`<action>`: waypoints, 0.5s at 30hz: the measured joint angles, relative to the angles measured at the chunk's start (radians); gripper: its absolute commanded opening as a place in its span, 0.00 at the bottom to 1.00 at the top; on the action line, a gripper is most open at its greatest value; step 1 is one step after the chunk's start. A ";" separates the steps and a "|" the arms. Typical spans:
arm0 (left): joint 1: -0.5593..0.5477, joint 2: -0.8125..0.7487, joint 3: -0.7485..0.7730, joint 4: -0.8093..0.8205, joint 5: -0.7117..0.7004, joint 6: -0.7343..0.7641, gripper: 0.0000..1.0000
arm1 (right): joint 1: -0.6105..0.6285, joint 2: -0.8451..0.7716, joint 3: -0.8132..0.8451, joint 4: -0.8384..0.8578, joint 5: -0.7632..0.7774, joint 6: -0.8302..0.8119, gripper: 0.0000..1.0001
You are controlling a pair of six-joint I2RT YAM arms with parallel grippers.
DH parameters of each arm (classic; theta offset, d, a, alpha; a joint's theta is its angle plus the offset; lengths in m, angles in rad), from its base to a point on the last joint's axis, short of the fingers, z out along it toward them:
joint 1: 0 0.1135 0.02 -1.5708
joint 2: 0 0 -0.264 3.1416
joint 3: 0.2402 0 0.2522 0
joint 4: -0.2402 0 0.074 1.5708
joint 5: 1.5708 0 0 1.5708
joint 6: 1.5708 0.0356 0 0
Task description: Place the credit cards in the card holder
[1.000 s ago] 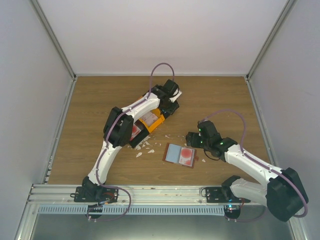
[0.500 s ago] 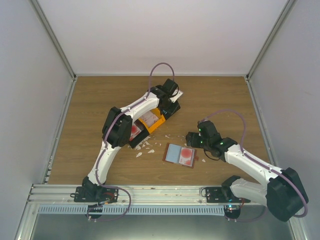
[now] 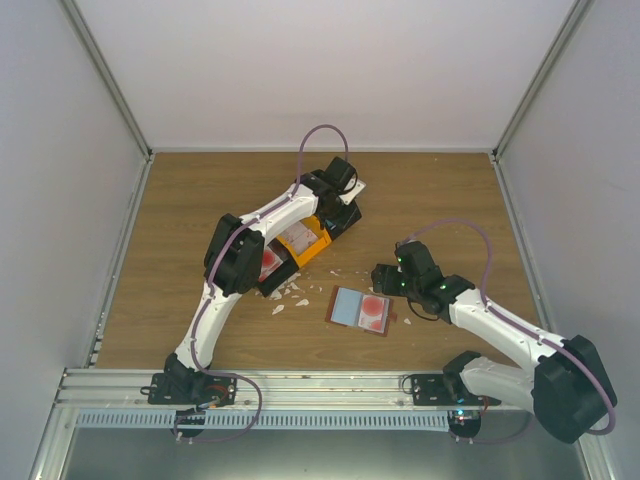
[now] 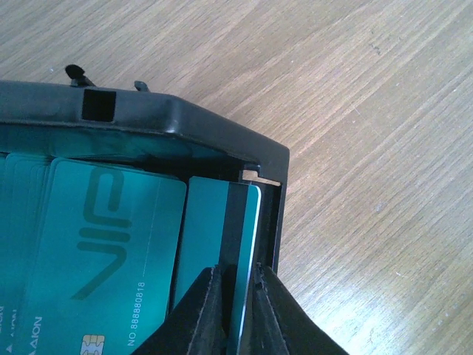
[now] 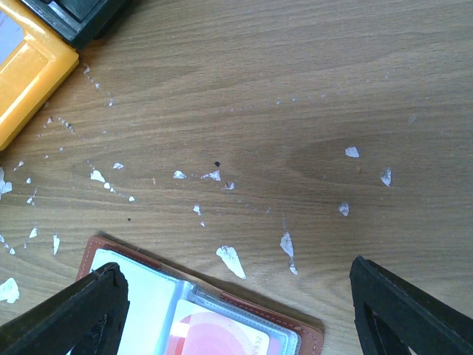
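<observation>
Left gripper is closing on a teal card by its edge in the corner of the black bin, right gripper spread just beside the open card holder; the shallow hold may slip, or the card snag the wall on lift.

Teal-green plastic credit cards printed "VIP" lie overlapping, face up, in the black plastic bin. One teal card with a black stripe stands at that bin's corner, between the closing jaws of the left gripper. The reddish-brown leather-like card holder lies open and flat on the bench, near the bin on the arm-base side, with a white card with a red round mark in one clear pocket.
</observation>
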 measured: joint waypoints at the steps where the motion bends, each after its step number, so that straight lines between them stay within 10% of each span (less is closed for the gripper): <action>1: 0.000 0.000 0.000 0.000 -0.001 0.000 0.15 | 0.000 0.000 0.000 0.000 0.000 0.000 0.82; 15: 0.000 -0.014 -0.006 -0.006 -0.001 0.000 0.12 | 0.000 0.000 0.000 0.000 0.000 0.000 0.82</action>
